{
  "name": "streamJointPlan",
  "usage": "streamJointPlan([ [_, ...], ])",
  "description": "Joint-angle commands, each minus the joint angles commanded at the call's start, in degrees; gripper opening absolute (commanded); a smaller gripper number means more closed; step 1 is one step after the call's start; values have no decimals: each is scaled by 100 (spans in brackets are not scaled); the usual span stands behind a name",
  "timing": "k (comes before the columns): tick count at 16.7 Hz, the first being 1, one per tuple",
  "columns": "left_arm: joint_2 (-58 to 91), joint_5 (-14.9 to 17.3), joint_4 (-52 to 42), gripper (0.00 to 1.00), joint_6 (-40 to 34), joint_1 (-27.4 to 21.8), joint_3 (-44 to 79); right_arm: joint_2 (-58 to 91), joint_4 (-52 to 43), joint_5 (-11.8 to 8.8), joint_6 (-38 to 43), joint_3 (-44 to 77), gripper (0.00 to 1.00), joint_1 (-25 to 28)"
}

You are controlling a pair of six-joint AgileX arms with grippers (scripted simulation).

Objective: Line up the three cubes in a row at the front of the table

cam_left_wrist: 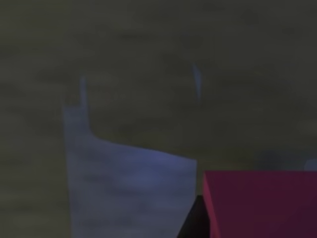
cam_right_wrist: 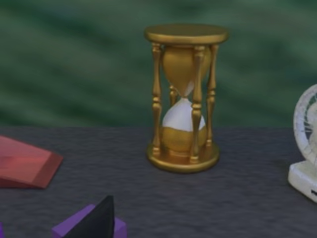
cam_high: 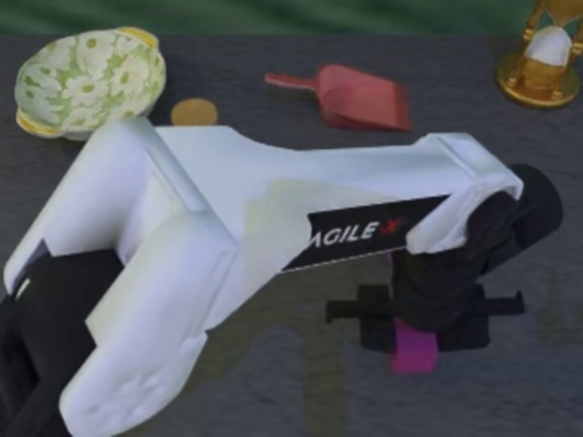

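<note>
My left arm reaches across the dark grey table (cam_high: pixel 510 391) to its front right. The left gripper (cam_high: pixel 421 328) is shut on the small magenta-pink cube (cam_high: pixel 414 353), which pokes out below the black fingers. In the left wrist view that cube (cam_left_wrist: pixel 260 206) fills the corner, with one black finger (cam_left_wrist: pixel 197 220) against its side. The right wrist view shows a purple cube (cam_right_wrist: pixel 67 229) on the table, partly behind the right gripper (cam_right_wrist: pixel 99 224); I cannot tell which of the two purple ones it is. Only a sliver of a purple cube shows besides in the top view, just under the forearm, and the right arm is out of it.
At the back stand a floral bowl (cam_high: pixel 86 80), an amber cylinder (cam_high: pixel 194 112), a red dustpan (cam_high: pixel 360 96) and a gold hourglass (cam_high: pixel 545 59). A white fan (cam_right_wrist: pixel 307 148) stands beside the hourglass (cam_right_wrist: pixel 185 99) in the right wrist view.
</note>
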Motion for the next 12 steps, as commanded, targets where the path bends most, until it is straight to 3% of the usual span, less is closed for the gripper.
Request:
streamJointPlan([
  [7,0,0,0,98,0,0,0,0,0,0,0,0,100,0],
  [12,0,0,0,100,0,0,0,0,0,0,0,0,100,0],
])
